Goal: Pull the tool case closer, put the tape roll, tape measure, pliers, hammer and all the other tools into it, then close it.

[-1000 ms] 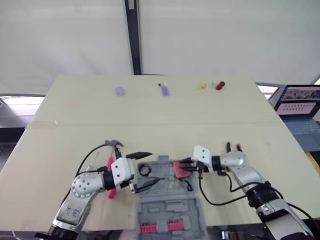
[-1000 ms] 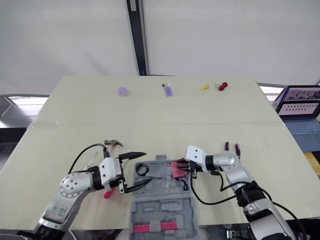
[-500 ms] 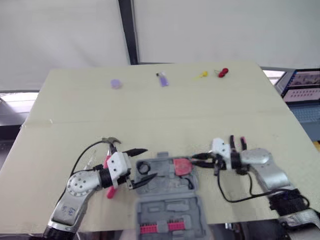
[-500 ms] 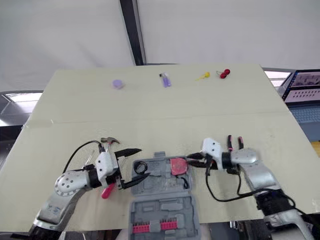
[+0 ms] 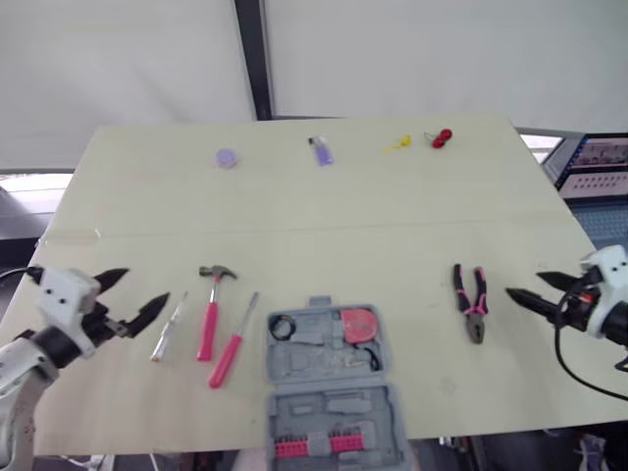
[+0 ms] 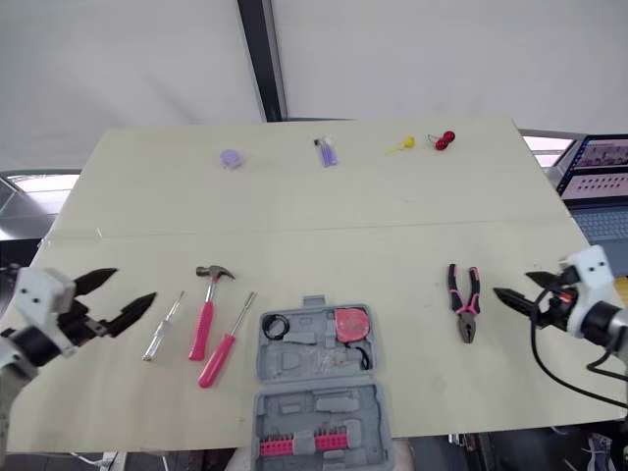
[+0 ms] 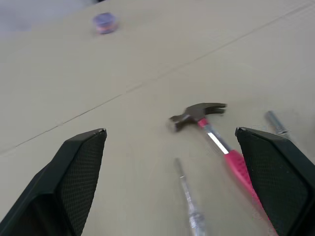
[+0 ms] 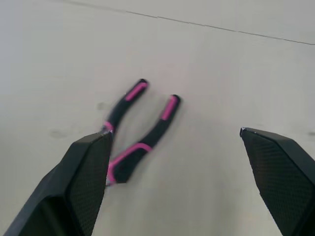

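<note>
The grey tool case point(image 5: 316, 363) lies open at the table's front middle, its lid point(image 5: 339, 432) toward me. Inside it sit a pink tape measure point(image 5: 358, 324) and a black tape roll point(image 5: 284, 327). Left of the case lie a pink-handled hammer point(image 5: 209, 309), a pink-handled screwdriver point(image 5: 232, 343) and a small clear screwdriver point(image 5: 167, 329). Pink-and-black pliers point(image 5: 472, 302) lie to the case's right. My left gripper point(image 5: 137, 289) hovers open at the far left, facing the hammer point(image 7: 197, 114). At the far right my right gripper point(image 5: 527, 286) stands open and holds nothing, just right of the pliers point(image 8: 140, 132).
Along the far edge of the table sit a small purple roll point(image 5: 227, 157), a purple object point(image 5: 322, 150), a yellow item point(image 5: 395, 144) and a red item point(image 5: 439, 137). A laptop point(image 5: 599, 157) stands beyond the table's right side.
Both arms have drawn back from the case to the table's sides. My right gripper has opened and left the pink tape measure in the case. The camera has shifted too.
</note>
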`<state>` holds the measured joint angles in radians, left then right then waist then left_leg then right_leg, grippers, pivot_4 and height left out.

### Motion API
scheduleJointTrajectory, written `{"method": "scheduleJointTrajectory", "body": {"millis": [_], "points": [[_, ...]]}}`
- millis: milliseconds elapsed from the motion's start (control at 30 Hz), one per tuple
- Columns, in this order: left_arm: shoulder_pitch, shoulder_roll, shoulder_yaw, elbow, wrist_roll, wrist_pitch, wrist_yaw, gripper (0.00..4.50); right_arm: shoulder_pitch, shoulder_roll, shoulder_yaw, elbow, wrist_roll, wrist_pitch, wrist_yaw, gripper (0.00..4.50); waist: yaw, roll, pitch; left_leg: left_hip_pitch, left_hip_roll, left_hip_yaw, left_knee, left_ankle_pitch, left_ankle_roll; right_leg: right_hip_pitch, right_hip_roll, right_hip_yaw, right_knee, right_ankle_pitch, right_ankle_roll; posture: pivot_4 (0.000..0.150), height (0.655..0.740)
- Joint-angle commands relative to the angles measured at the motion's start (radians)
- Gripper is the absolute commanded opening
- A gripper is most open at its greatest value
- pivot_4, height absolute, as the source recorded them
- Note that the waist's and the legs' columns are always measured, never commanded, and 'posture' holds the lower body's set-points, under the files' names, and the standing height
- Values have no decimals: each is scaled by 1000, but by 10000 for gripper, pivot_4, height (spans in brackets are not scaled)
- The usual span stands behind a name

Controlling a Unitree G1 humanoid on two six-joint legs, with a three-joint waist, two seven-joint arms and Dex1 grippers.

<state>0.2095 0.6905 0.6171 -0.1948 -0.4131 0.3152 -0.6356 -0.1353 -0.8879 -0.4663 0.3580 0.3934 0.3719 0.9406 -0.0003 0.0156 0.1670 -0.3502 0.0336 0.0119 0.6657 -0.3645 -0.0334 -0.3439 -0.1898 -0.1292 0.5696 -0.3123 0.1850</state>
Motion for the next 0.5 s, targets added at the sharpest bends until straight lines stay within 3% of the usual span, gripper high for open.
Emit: {"method": "scheduleJointTrajectory", "body": {"millis": [33, 233, 500], "points": [[5, -1, 86, 69, 72, 48, 151, 45000, 10, 16, -90, 69, -4, -64, -101, 44371, -1, 0, 0, 0, 0, 0, 0, 0, 0, 0, 0, 0, 0, 0, 0, 1500, 7400], [-4, -67, 161, 130, 124, 78, 339, 45000, 23, 51, -103, 170, -35, -158, -173, 44371, -2, -2, 1, 0, 0, 1, 0, 0, 0, -1, 0, 2, 1, 0, 0, 1500, 7400], [31, -86, 168, 161, 126, 40, 345, 45000, 33, 85, -95, 160, -22, -167, -178, 44371, -3, -2, 1, 0, 0, 3, 1, 1, -1, -3, 0, 4, 4, 0, 0, 1500, 7400]]}}
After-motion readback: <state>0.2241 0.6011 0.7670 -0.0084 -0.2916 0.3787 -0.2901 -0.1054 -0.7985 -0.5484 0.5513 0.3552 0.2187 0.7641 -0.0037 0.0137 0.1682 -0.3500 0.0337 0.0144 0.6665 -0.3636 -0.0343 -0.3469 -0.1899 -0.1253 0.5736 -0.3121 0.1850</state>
